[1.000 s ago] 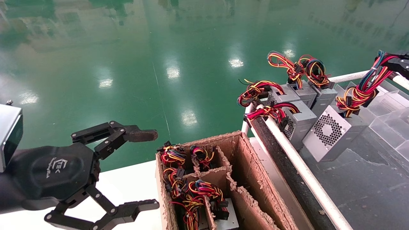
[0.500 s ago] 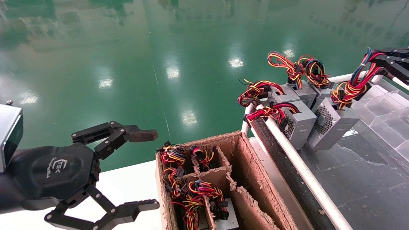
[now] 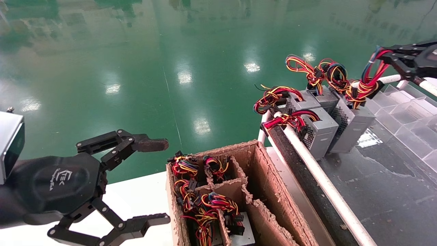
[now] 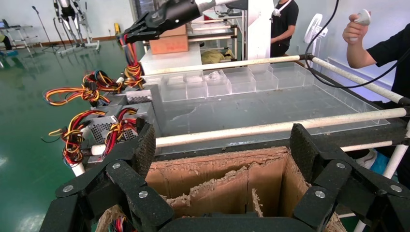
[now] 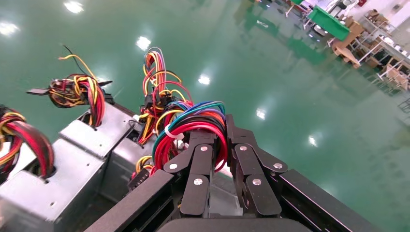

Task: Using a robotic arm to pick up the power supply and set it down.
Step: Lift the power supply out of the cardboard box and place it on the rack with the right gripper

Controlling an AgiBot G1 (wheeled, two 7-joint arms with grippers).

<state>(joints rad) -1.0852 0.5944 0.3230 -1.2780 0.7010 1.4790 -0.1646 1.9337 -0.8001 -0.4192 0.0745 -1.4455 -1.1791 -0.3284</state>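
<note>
Your right tool (image 3: 392, 59) stays clamped on the wire bundle (image 3: 370, 73) of the power supply (image 3: 351, 126); since a second ago the box has swung in against the other units (image 3: 319, 131). Set-down nearly done. Left tool (image 3: 150, 181) open, idle by the carton (image 3: 273, 191)

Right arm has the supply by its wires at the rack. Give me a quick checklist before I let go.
1. Right tool shut on wire bundle: ok.
2. Supply down on the rack floor: ok, its lower end rests there.
3. Supply settled upright: not ok, it tilts against the neighbouring units.
4. Wires free of the neighbours' loops: cannot tell.
5. Left tool clear of the rack: ok, open beside the carton.
</note>
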